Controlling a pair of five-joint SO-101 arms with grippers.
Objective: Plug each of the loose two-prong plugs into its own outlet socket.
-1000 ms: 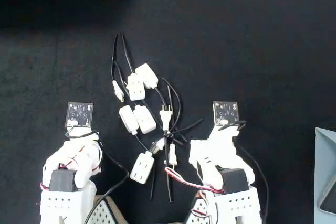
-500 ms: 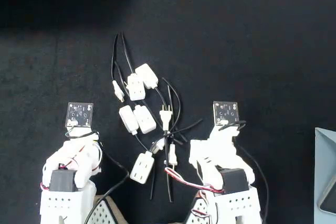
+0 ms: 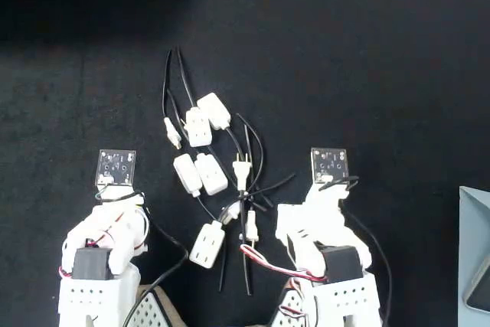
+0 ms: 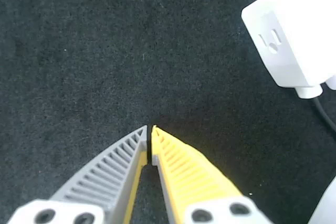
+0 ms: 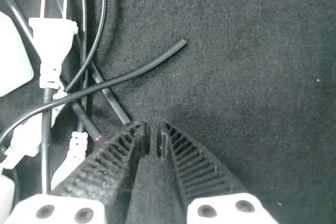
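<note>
Left gripper (image 4: 148, 129): fingers are being held closed, tip against tip, and nothing is being gripped. A socket (image 4: 291, 35) is being seen ahead of the tips, off to the yellow finger's side and well apart from it. Its slots are facing sideways and nothing is seated in them.

Right gripper (image 5: 152, 127): fingers are being held almost together with a sliver of gap, and nothing is being gripped. A plug (image 5: 52, 35) is being seen ahead of the tips and off to one side. It is lying flat on the table (image 3: 383, 74) with its prongs pointing away from the gripper and black cables (image 5: 97, 19) crossing beside it. A bare cable end (image 5: 181, 43) is lying ahead of the tips, apart from them.

In the high view the tangle (image 3: 214, 174) of white sockets, plugs and leads is being seen between the two arms and ahead of both. Neither gripper is touching it.

Progress, as judged: no plug is being seen seated in a socket, though the farther sockets are too small for this to be told. The task is being counted as not begun. Every mating is being counted as outstanding: each plug is to be picked from the tangle, lined up and pushed home.
</note>
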